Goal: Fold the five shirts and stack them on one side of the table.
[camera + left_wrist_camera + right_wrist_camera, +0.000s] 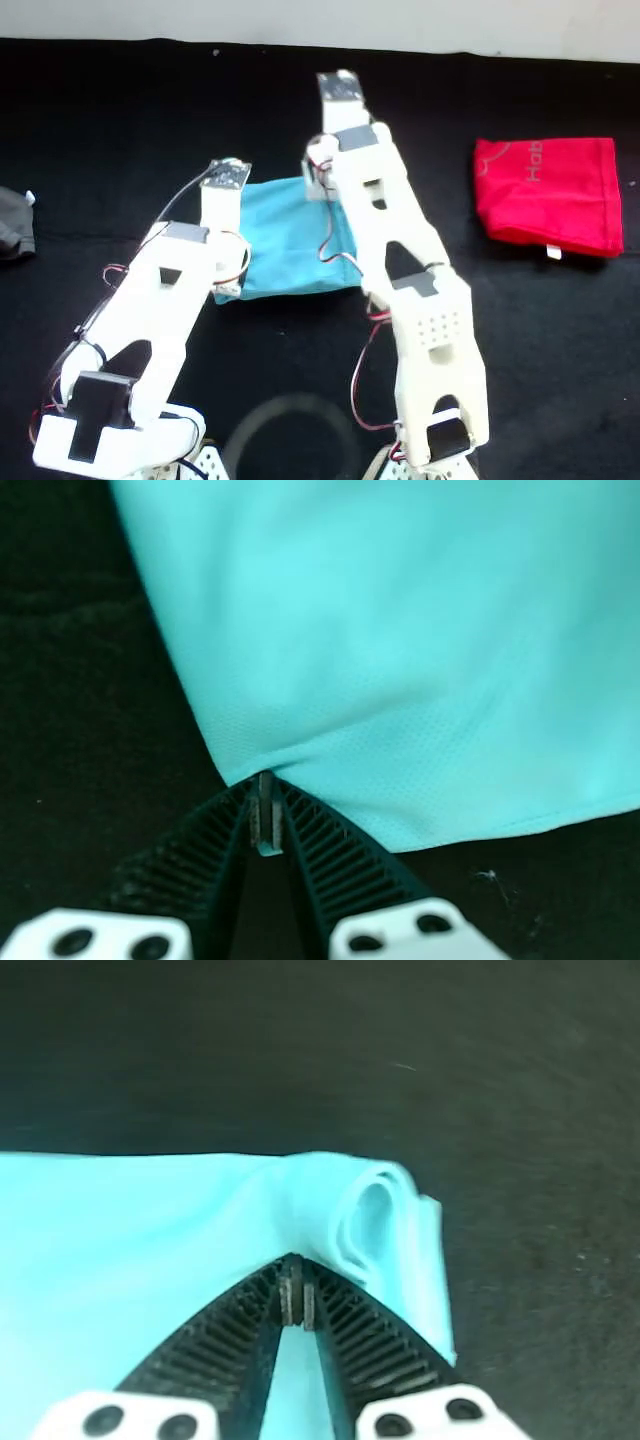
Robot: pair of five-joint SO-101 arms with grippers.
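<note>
A teal shirt (pixel 290 240) lies folded on the black table between the two arms. My left gripper (pixel 265 808) is shut on a corner of the teal shirt (pixel 400 650), the cloth puckering at the tips. My right gripper (pixel 296 1290) is shut on the teal shirt (pixel 130 1250) near a rolled fold at its edge. In the high view the left gripper (pixel 228 290) is at the shirt's near left corner and the right gripper (pixel 320 185) at its far right corner. A folded red shirt (pixel 548 195) lies at the right side.
A dark grey garment (pixel 14 225) pokes in at the table's left edge. The black tabletop (pixel 120 110) stretches behind the arms, with a pale wall along the far edge.
</note>
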